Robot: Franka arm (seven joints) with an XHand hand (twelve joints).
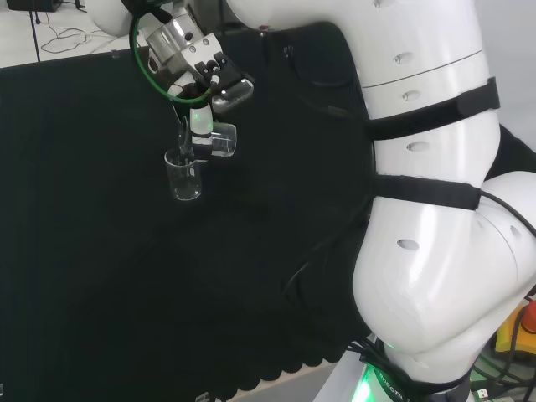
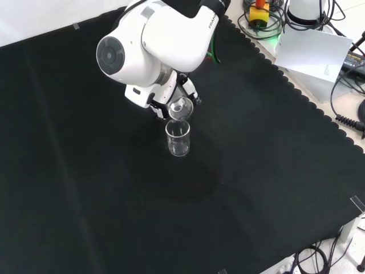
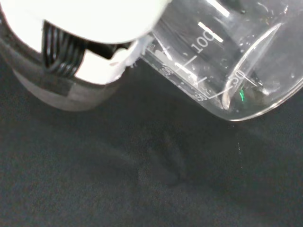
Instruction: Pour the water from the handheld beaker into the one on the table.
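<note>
Pour in progress: held beaker tipped on its side over the beaker standing on the cloth.

Nearest in the front view, the standing beaker sits upright on the black cloth, apparently with little or nothing in it yet. Directly above and behind it, my hand is curled round the held beaker, which lies close to horizontal, its mouth at the lower rim. In the wrist view I cannot make out any water in the glass. Risk, in my judgement: the mouths overlap only narrowly, so a slight drift sideways would put water on the cloth; dropping lower could knock the standing beaker over.
</note>
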